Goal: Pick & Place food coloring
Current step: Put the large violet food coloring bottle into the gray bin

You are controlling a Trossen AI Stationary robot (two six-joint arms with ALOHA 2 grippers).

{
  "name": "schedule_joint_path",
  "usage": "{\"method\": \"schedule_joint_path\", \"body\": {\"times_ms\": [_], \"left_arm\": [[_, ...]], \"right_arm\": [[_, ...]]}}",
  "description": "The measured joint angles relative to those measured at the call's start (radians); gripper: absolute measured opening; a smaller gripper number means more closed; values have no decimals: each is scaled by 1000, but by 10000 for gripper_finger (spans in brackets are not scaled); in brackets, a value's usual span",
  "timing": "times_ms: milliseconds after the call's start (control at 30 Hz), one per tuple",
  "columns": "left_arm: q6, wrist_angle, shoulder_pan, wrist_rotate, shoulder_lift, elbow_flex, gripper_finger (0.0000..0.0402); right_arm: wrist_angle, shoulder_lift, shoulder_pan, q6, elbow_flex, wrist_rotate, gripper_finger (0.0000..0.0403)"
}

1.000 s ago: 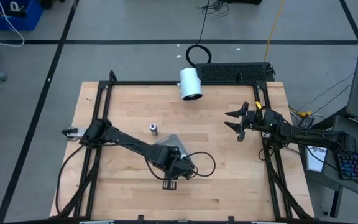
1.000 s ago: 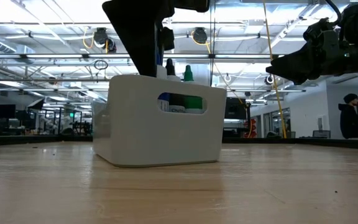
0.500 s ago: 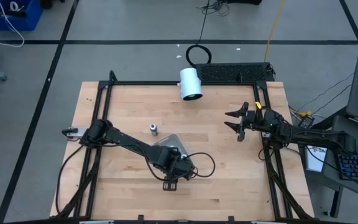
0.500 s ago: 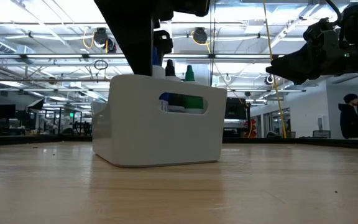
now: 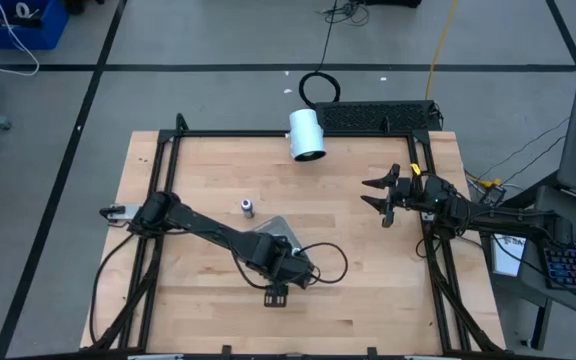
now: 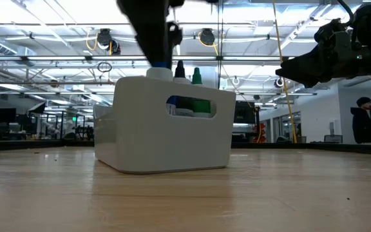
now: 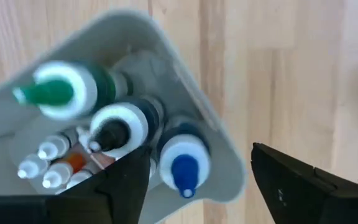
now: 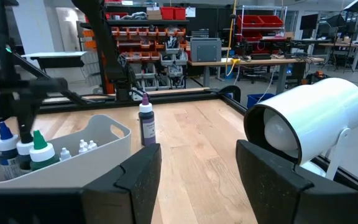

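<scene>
The food coloring bottles look light and stiff, small plastic things with smooth round bodies that could slip or tip over, so the best hold seems to be across the body just under the cap. Three of them, the blue-capped bottle [image 7: 183, 163], the dark-capped bottle [image 7: 118, 129] and the green-capped bottle [image 7: 67, 90], stand upright in a corner of the white bin [image 6: 163, 129] near the middle of the table [image 5: 368, 290]. The purple-capped bottle [image 8: 146, 122] stands alone just behind the bin.

The left end effector [image 7: 194, 180] is above the blue-capped bottle with fingers apart, holding nothing. The right end effector [image 5: 378, 193] waits open by the right edge (also empty).

From above, the left arm hides most of the bin. The small white dropper tips [image 7: 45, 165] deeper in the bin are hard to identify.
</scene>
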Motion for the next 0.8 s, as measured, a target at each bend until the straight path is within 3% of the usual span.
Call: {"method": "schedule_joint_path", "body": {"times_ms": [200,433,633,800], "left_arm": [[20,-109,-14,-27,-2,134,261],[29,-404,-16,-260,-11,244,244],[-43,-493,63,-341,-87,162,235],[-80,-425,172,-369,-225,-23,238]], "right_arm": [[0,0,0,0,0,0,196],[0,0,0,0,0,0,196],[0,0,0,0,0,0,196],[0,0,0,0,0,0,196]]}}
